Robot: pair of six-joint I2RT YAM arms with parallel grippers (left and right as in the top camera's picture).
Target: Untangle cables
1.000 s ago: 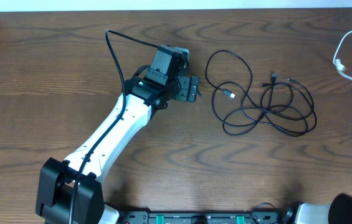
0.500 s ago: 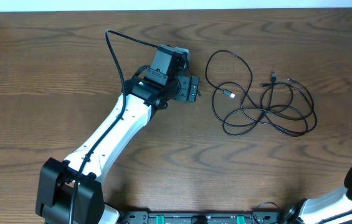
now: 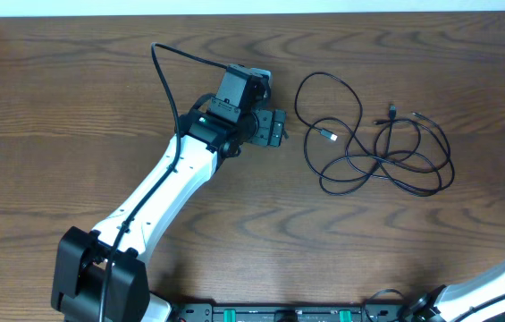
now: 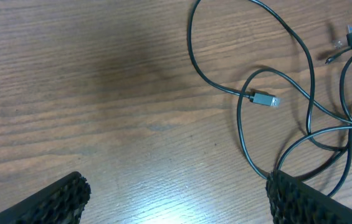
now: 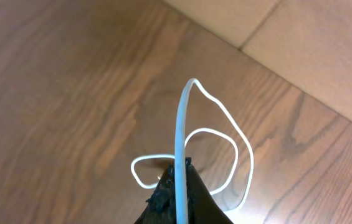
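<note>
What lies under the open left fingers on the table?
Mostly bare wooden table. The black cord with its small plug lies near one of the left fingers. Two of its strands pass out of sight behind that finger, so their course there is hidden.

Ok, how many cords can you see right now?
2. The black cord lies looped on the table, right of the open left gripper; the white cord is pinched in the shut right gripper, outside the overhead view.
</note>
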